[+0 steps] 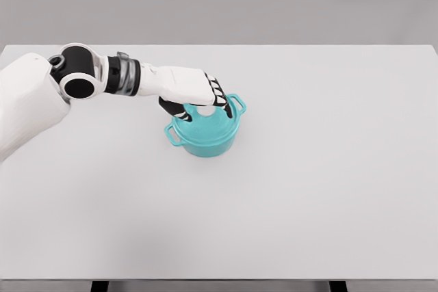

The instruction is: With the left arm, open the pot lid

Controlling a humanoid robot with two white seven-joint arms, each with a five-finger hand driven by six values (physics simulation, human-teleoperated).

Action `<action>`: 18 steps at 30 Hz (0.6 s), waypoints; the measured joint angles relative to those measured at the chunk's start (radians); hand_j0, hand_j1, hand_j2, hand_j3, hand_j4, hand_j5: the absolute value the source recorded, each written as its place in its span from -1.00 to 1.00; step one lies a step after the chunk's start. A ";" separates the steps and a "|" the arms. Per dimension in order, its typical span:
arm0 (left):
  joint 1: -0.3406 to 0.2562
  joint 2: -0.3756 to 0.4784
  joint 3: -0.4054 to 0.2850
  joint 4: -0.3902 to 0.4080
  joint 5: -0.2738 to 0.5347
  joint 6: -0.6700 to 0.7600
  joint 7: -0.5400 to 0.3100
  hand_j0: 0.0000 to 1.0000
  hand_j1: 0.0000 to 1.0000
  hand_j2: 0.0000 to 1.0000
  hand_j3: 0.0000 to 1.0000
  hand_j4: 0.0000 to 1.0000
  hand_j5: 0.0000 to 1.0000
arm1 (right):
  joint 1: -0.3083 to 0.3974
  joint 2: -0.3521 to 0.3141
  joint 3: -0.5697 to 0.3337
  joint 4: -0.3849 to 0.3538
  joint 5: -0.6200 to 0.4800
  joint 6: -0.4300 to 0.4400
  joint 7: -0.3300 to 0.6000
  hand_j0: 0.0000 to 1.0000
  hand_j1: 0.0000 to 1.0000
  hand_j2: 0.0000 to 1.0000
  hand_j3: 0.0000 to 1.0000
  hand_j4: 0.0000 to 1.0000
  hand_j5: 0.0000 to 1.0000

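A teal pot [209, 143] with two side handles stands near the middle of the white table [274, 203]. Its teal lid [212, 124] sits on top, with a white knob [207, 109] showing just under my fingers. My left hand [198, 100] reaches in from the left and hovers over the lid, its fingers [216, 94] curled down around the knob. The palm hides part of the lid's far side. Whether the fingers are tight on the knob is not visible. The lid looks seated on the pot. My right arm is out of view.
My left arm [82, 83] stretches across the table's left part from the shoulder at the left edge. The table's front edge [219, 280] runs along the bottom of the view.
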State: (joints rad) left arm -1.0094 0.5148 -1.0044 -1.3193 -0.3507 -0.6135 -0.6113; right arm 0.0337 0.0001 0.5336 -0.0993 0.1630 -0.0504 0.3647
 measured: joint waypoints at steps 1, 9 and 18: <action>0.000 0.000 0.000 0.000 0.000 0.000 0.000 0.46 0.46 0.46 0.46 0.46 0.46 | 0.000 0.000 0.000 0.000 0.000 0.000 0.000 1.00 1.00 1.00 1.00 1.00 1.00; 0.002 0.000 0.000 0.000 -0.003 0.000 0.000 0.46 0.46 0.46 0.46 0.46 0.46 | 0.000 0.000 0.000 0.001 0.000 0.000 0.000 1.00 1.00 1.00 1.00 1.00 1.00; 0.005 0.000 0.000 0.006 -0.010 0.000 0.000 0.46 0.46 0.46 0.46 0.46 0.46 | 0.000 0.000 0.000 0.000 0.000 0.000 0.000 1.00 1.00 1.00 1.00 1.00 1.00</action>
State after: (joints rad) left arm -1.0048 0.5150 -1.0044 -1.3134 -0.3610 -0.6134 -0.6112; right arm 0.0337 0.0001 0.5336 -0.0993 0.1630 -0.0504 0.3647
